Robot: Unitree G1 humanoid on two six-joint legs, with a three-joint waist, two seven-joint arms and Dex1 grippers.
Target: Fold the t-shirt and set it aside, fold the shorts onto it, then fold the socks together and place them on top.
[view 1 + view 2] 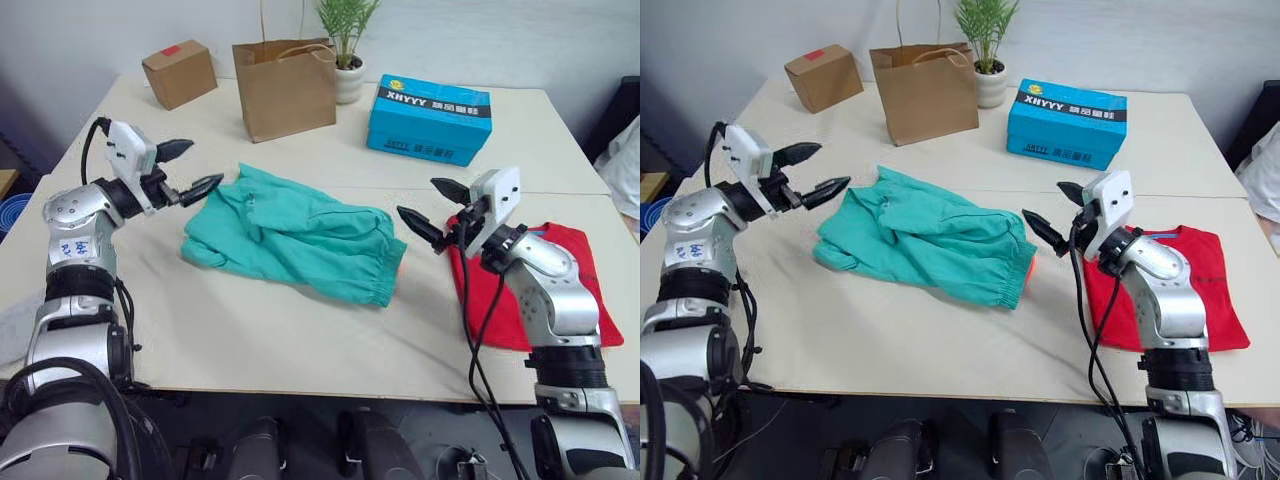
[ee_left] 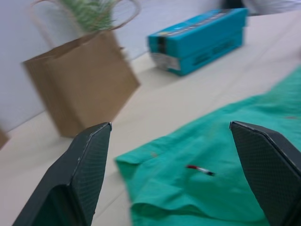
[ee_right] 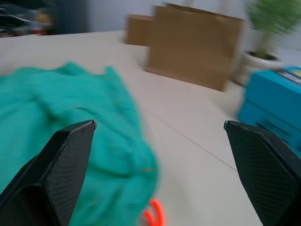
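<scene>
Shorts [image 1: 300, 233] lie nearest me in the middle of the worktop [image 1: 250, 340], crumpled in a teal heap, with a bit of orange drawstring [image 3: 154, 214] poking out at the hem end toward my right arm. My left gripper [image 1: 187, 170] hangs just off the shorts' left edge, jaws spread wide and holding nothing. My right gripper [image 1: 432, 210] hovers just beside the shorts' right end, jaws likewise spread and empty. Under and behind my right arm the t-shirt [image 1: 1200, 290] rests folded flat near the worktop's right edge, well apart from the shorts.

Farther back, a brown paper bag [image 1: 285, 88] stands upright with its handles up; I cannot see what is in it. To its left sits a small cardboard box [image 1: 179, 73], closed, with a red mark on its lid. To the bag's right a white pot [image 1: 349, 82] holds a green plant [image 1: 346, 22], and beside it lies a closed blue box [image 1: 429, 119] with printed lettering.
</scene>
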